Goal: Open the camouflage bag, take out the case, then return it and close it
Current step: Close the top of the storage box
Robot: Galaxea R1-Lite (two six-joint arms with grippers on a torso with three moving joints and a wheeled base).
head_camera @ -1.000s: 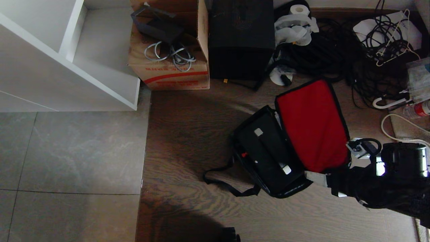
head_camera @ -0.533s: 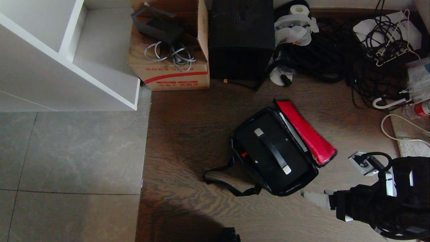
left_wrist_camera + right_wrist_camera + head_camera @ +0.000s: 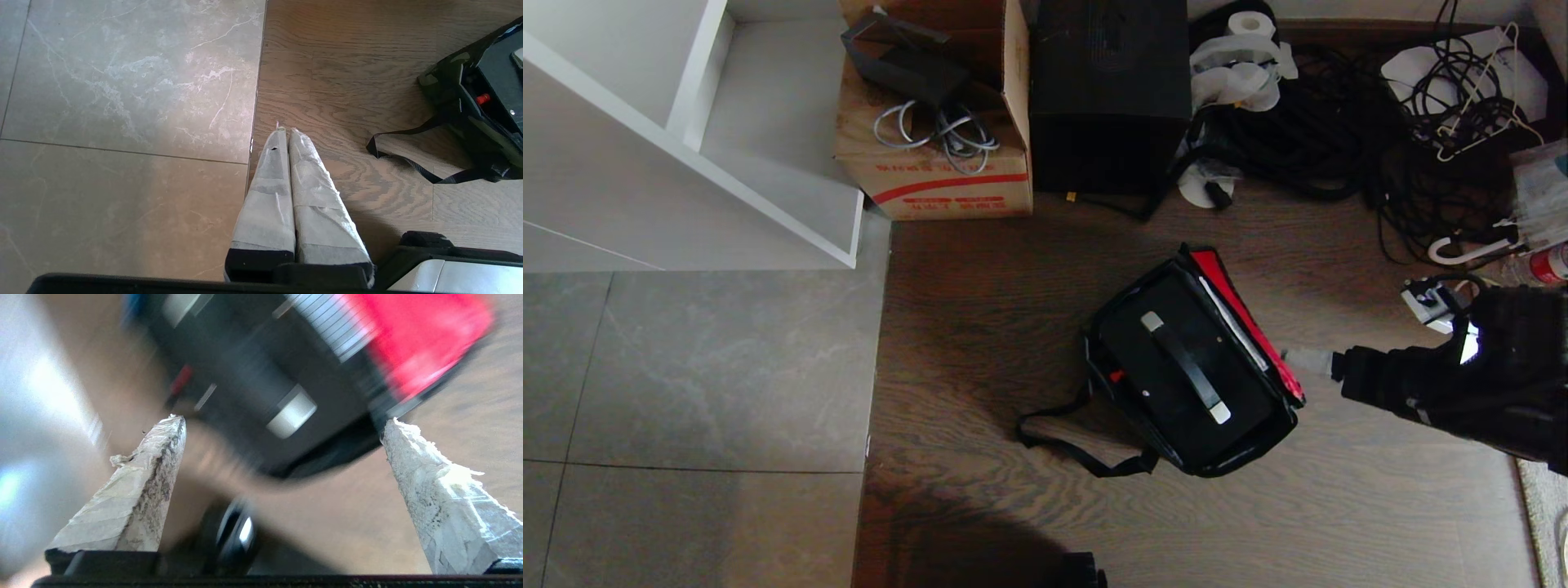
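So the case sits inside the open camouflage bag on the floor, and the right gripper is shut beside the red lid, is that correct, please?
Not quite: the right gripper is open, its fingers spread wide apart in the right wrist view. The rest holds: the case sits inside the open camouflage bag, beside the red lid.

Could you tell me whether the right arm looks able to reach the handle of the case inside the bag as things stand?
Probably yes. The camouflage bag gapes, its red lid upright along the far edge, so the case handle lies bare. The right pincer, open, hovers just beyond that lid.
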